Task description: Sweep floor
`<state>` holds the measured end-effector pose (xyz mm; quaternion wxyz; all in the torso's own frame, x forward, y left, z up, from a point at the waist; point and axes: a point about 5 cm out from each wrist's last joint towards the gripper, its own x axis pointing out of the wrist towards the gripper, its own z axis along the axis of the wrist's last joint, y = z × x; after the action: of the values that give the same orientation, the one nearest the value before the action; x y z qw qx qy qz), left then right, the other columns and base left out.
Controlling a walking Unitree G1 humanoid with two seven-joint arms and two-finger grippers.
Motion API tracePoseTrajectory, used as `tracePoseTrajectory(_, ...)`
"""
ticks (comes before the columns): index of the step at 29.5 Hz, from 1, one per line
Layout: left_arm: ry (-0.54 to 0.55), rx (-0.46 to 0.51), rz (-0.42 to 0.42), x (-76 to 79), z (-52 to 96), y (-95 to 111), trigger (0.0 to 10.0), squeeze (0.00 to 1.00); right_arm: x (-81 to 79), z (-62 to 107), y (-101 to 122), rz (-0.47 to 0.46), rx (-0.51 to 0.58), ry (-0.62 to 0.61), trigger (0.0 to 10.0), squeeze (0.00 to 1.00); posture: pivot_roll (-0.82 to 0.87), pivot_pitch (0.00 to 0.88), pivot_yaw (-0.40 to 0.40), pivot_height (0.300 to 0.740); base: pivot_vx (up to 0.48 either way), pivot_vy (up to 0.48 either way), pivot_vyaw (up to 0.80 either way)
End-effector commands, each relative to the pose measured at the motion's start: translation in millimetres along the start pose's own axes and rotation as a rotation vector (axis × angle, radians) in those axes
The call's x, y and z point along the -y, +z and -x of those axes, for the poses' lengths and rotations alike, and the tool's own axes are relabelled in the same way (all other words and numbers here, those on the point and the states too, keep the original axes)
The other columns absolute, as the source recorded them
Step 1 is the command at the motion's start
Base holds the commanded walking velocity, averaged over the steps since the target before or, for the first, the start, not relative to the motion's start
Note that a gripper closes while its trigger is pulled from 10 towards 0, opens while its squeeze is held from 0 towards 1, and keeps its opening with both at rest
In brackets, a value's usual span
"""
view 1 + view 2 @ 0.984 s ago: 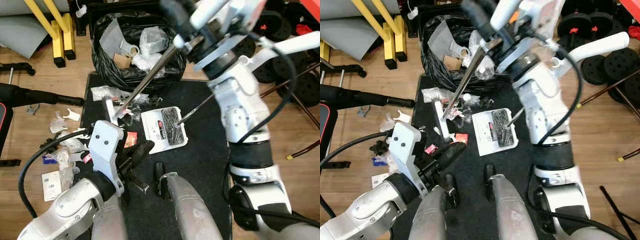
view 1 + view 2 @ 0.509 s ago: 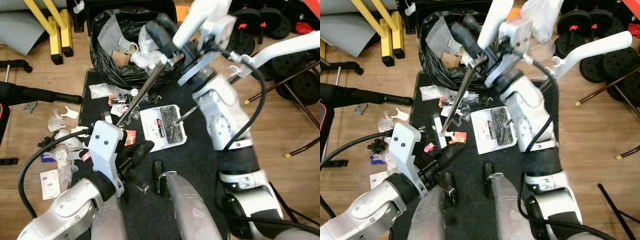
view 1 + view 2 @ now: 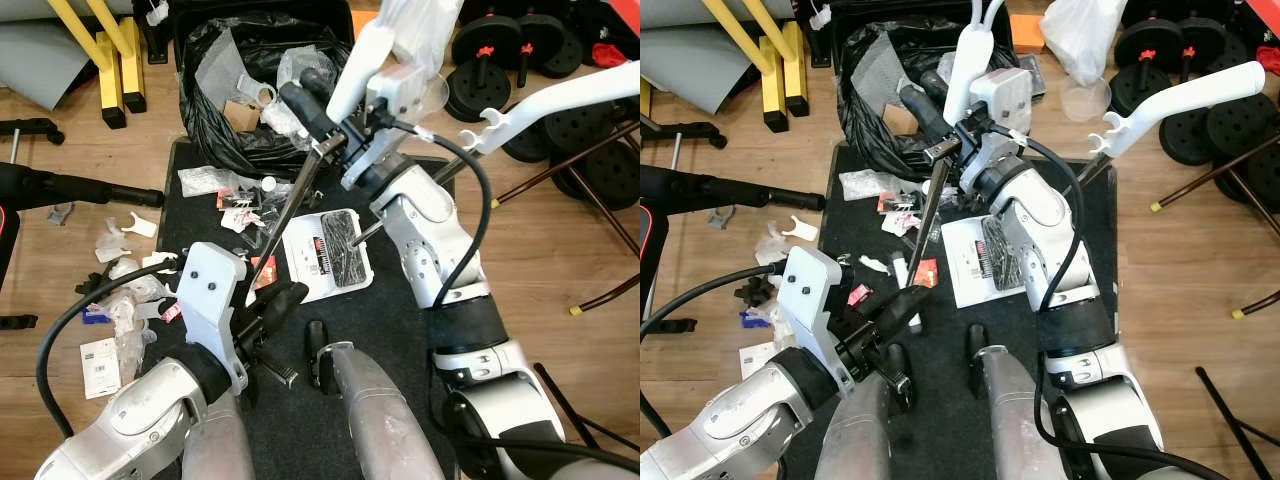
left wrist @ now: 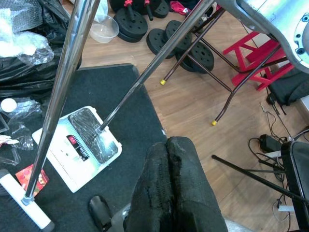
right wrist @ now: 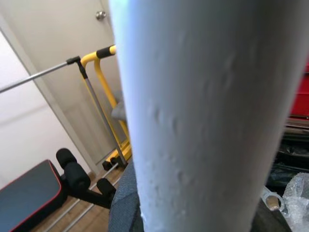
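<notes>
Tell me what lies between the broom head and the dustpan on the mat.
A red wrapper does. The broom head sits on the black mat beside a red wrapper, and bare mat separates that from the white dustpan.

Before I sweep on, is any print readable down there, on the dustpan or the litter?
None reads.
White dustpan: red and black label marks, too small.
Red wrapper on the black mat: print blurred.
White card on the wood floor: dark print, too small.
</notes>
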<state>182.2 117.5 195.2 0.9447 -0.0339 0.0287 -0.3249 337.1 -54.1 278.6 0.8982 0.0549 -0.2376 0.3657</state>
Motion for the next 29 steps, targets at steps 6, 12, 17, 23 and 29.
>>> tracePoseTrajectory(6, -0.068, -0.027, 0.020, 6.0, 2.4, -5, 10.0, 0.00, 4.3, 0.9, 3, 0.070, -0.048, -0.006, 10.0, 0.00, -0.10, 0.535, -0.143, 0.740, 0.000, 0.000, 0.00)
tracePoseTrajectory(12, -0.067, -0.025, 0.019, 5.1, 0.9, -5, 10.0, 0.00, 9.6, 1.1, 12, 0.076, -0.047, -0.042, 10.0, 0.00, -0.11, 0.528, -0.144, 0.740, 0.000, 0.000, 0.00)
tracePoseTrajectory(17, -0.066, -0.023, 0.019, 4.2, -0.1, -5, 10.0, 0.00, 15.6, 4.0, 18, 0.090, -0.058, -0.096, 10.0, 0.00, -0.11, 0.521, -0.143, 0.740, 0.000, 0.000, 0.00)
tracePoseTrajectory(23, -0.067, -0.022, 0.018, 3.6, -1.0, -6, 10.0, 0.00, 20.6, 4.9, 25, 0.112, -0.059, -0.132, 10.0, 0.00, -0.11, 0.516, -0.142, 0.740, 0.000, 0.000, 0.00)
tracePoseTrajectory(29, -0.066, -0.021, 0.017, 2.8, -2.6, -7, 10.0, 0.00, 27.6, 6.3, 31, 0.149, -0.073, -0.180, 10.0, 0.00, -0.12, 0.505, -0.141, 0.740, 0.000, 0.000, 0.00)
